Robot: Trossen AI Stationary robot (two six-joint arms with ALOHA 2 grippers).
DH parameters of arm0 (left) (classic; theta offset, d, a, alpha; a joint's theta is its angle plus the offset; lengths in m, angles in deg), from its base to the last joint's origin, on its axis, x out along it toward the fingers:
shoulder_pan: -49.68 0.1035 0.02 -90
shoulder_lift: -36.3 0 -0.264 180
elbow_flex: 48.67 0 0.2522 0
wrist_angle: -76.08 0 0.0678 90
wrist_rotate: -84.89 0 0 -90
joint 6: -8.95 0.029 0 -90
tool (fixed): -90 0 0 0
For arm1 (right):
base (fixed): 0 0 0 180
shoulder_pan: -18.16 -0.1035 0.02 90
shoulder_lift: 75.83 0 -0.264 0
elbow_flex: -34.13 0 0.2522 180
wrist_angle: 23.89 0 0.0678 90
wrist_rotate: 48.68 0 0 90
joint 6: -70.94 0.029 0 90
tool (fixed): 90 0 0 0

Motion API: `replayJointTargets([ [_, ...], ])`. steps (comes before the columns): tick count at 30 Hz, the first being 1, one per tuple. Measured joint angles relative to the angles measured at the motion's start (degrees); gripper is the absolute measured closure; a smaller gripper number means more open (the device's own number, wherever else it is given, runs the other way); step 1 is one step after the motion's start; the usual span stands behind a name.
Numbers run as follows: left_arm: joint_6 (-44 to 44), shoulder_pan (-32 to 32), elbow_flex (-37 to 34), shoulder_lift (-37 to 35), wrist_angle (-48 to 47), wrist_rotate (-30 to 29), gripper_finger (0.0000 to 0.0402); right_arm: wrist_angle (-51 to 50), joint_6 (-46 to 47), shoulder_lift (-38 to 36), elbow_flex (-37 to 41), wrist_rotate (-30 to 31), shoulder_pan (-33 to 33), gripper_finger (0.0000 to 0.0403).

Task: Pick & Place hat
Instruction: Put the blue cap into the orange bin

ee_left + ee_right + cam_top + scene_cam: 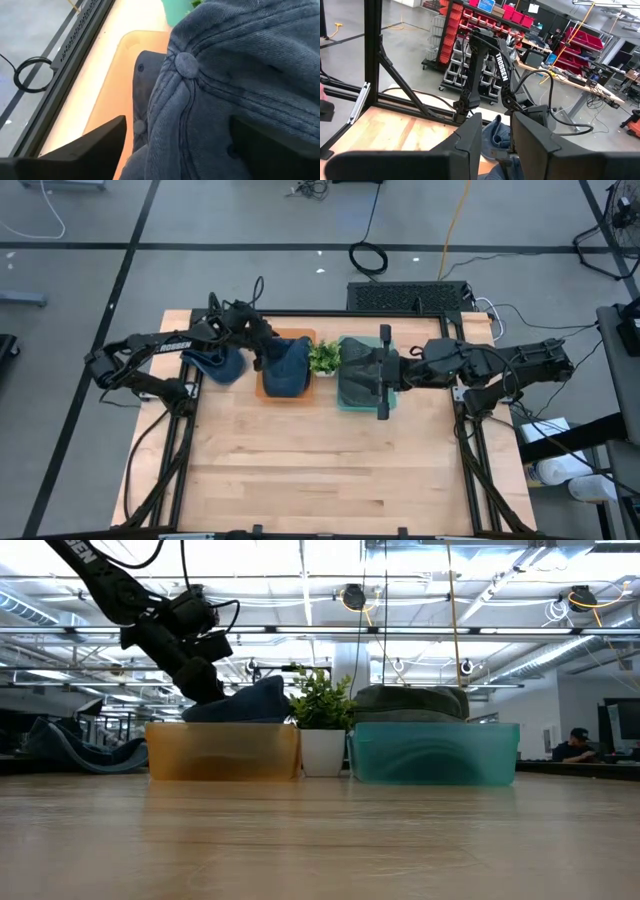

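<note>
Over the orange bin [286, 388], at eleven o'clock on the table, we saw the left gripper [175, 145] with jaws apart astride the blue hat [287, 366], apparently to let it settle inside. At one o'clock, the right gripper [384, 370] waited over the teal bin [433, 753], fingers nearly together, holding nothing we could see.

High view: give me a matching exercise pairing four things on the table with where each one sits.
Things:
1. blue hat
2. dark green hat
3. potted plant
4. second blue hat

Places:
A. between the two bins
B. in the teal bin
C. on the table left of the orange bin
D. in the orange bin

Pairs: 1-D, 2-B, 3-A, 4-C
</note>
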Motion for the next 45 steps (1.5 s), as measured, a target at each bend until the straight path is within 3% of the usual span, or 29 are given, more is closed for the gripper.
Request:
replayJointTargets([
  [7, 0.6, -0.4, 1.3, -0.9, -0.8, -2.7, 0.0019, 0.0, 0.0, 0.0, 0.0, 0.0, 0.0, 0.0303],
  [17, 2.8, -0.7, 3.6, -10.0, -3.9, -8.4, 0.0023, -0.2, -0.2, 0.0, 0.0, 0.0, 0.0, 0.0303],
  [25, -0.4, -0.9, 3.6, -19.7, -16.6, -19.6, 0.0034, -0.2, -0.2, 0.0, 0.0, 0.0, 0.0, 0.0303],
  [34, -8.5, -5.3, 3.6, -27.7, -31.5, -35.7, 0.0055, -0.3, -0.2, 0.0, 0.0, 0.0, 0.0, 0.0303],
  [42, -21.9, -8.2, 3.6, -28.4, -44.3, -30.9, 0.0062, -0.3, -0.2, 0.0, 0.0, 0.0, 0.0, 0.0303],
  [45, -25.4, -9.6, 3.6, -28.4, -44.3, -27.5, 0.0062, -0.4, -0.2, 0.0, 0.0, 0.0, 0.0, 0.0303],
])
